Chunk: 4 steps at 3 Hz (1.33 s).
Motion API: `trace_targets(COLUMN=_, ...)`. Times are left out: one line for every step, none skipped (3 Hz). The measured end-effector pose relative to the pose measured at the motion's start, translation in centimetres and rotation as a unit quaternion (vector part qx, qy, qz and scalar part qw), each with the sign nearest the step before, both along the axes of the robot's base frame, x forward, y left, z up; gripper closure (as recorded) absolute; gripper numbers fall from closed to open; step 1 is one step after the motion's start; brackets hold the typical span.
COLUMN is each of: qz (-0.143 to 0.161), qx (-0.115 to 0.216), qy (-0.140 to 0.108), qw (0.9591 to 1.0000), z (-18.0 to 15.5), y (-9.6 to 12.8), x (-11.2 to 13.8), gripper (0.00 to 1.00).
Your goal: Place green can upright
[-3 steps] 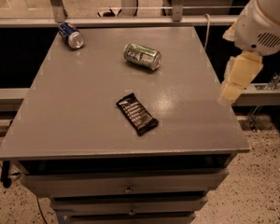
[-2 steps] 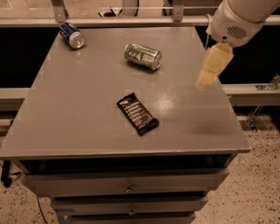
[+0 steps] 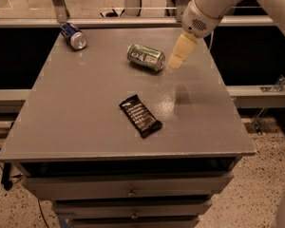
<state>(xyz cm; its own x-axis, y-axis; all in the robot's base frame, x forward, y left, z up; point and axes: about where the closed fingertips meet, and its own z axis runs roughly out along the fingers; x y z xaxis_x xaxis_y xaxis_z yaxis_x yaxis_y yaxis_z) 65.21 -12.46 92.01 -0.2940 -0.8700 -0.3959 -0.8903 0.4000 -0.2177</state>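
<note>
Nothing done yet: the green can [image 3: 146, 57] lies sideways at twelve o'clock on the bench [image 3: 85, 122]; the end effector [image 3: 175, 61] hovers at its three o'clock, grip impossible to tell; grasping and righting remain

Grey table [image 3: 76, 108] with drawers [image 3: 133, 188] on speckled floor [image 3: 263, 184], metal post [image 3: 58, 1] behind, dim warm light.

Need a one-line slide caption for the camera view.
The gripper hangs close beside the green can, lying on its side on the grey table; blue can and black bar nearby.
</note>
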Motion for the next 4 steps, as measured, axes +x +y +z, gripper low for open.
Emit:
trace_targets(qz=-0.007, qx=0.031, qy=0.004, qw=0.9995, z=-0.8, y=3.1, x=3.4, gripper=0.00)
trace_targets(qz=-0.010, qx=0.049, qy=0.016, qw=0.9986, z=-2.0, y=6.4, x=6.2, gripper=0.00)
trace_targets(qz=-0.008, qx=0.057, qy=0.035, qw=0.9977, z=-3.8, y=9.2, x=7.8, gripper=0.00)
trace_targets(qz=-0.011, qx=0.053, qy=0.057, qw=0.9969, z=-6.0, y=11.0, x=8.6, gripper=0.00)
